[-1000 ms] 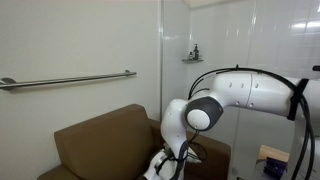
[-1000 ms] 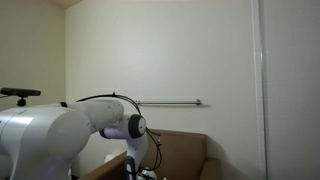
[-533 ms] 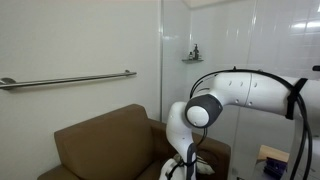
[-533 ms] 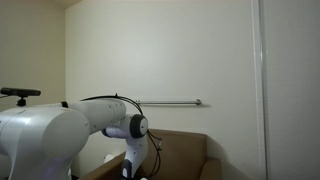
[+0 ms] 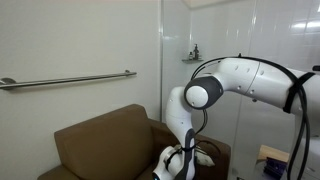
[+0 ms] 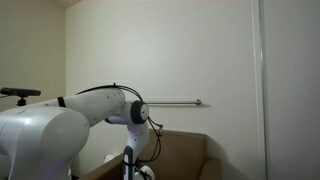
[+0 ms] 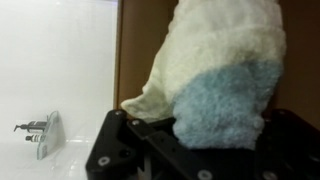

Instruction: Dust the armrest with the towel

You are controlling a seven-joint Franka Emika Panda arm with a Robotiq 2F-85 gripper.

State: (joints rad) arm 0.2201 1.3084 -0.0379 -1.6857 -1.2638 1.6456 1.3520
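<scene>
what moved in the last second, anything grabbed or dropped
The arm's elbow rose in both exterior views, so the arm now reaches down more steeply toward the armchair. No grasp or release is visible; in the wrist view the towel shows above the jaws. Armchair and wall rail stayed put.

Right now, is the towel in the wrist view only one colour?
No, the towel shows a cream part above a blue part.
</scene>
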